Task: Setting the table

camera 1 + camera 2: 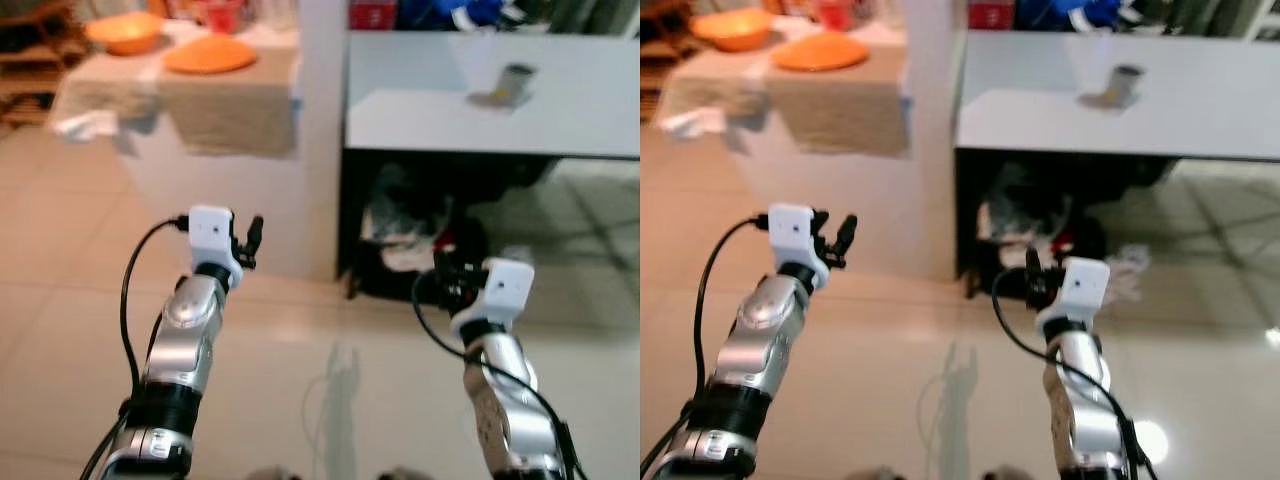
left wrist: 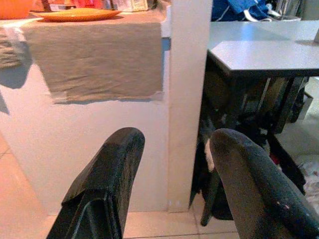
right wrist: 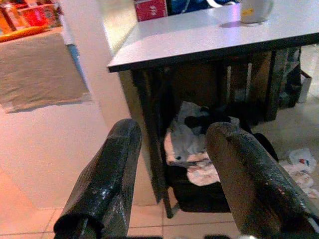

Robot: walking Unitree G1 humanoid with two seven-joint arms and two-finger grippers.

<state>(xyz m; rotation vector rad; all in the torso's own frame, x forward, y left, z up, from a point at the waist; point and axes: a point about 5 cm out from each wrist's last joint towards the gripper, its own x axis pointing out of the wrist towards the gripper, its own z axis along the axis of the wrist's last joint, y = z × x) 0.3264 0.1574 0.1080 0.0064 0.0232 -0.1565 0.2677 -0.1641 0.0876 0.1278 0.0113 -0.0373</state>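
A: Item one, step in hand. We judge this the approach: nothing is carried, and we stand on the tile floor (image 1: 330, 400) short of both surfaces.

B: Item two, task's things. Orange plate (image 1: 209, 54) and orange bowl (image 1: 126, 32) sit in the upper left of the frame, on the counter draped with a beige cloth (image 1: 232, 110). The bowl lies just beyond and left of the plate; we cannot tell whether they touch.

A: Item three, destination, as we judge it. Grey table (image 1: 560, 110), upper right, bearing one small cup (image 1: 516, 83), somewhat blurred. A white pillar (image 1: 320, 140) stands between counter and table.

B: Item four, left gripper (image 2: 172, 189). Raised at lower left of the head view, forearm angled up, fingers spread apart and holding nothing, aimed at the counter's front and the pillar.

A: Item five, right gripper (image 3: 174, 184). Raised at lower right, likewise parted and bare, aimed under the table at a heap of clothes (image 3: 192, 149) in the dark space there.

B: Item six, next move. We reckon it calls for walking closer to the counter and lifting the left gripper to plate height; the plate is well out of reach.
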